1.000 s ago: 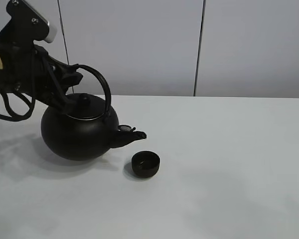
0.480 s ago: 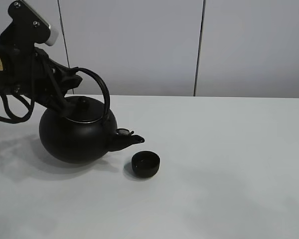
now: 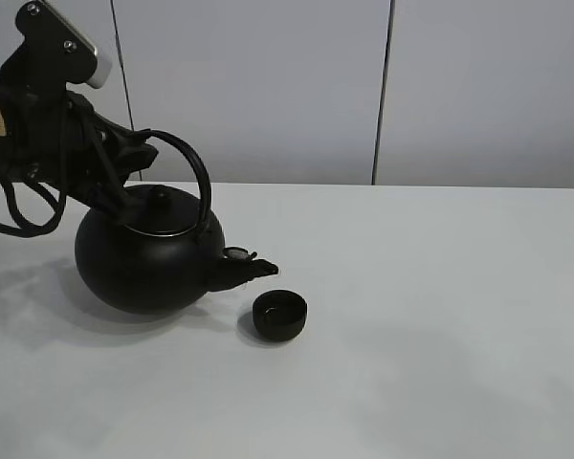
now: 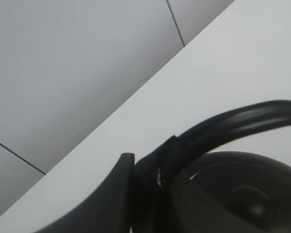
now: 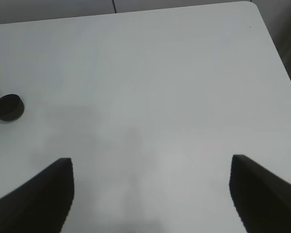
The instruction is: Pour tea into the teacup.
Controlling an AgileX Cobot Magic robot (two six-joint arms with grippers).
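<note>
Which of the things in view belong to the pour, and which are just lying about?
In the job:
- teapot, spout towards the cup
- teacup, on the table just below the spout
- left gripper, shut on the handle of the teapot

Not in the job right now:
- right gripper, open above the table, holding nothing
- wall panels behind

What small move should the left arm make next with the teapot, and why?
Probably tip the teapot back upright a little, away from the teacup. The left gripper is shut on the handle, the spout points down close to the teacup, and no stream of tea shows.
</note>
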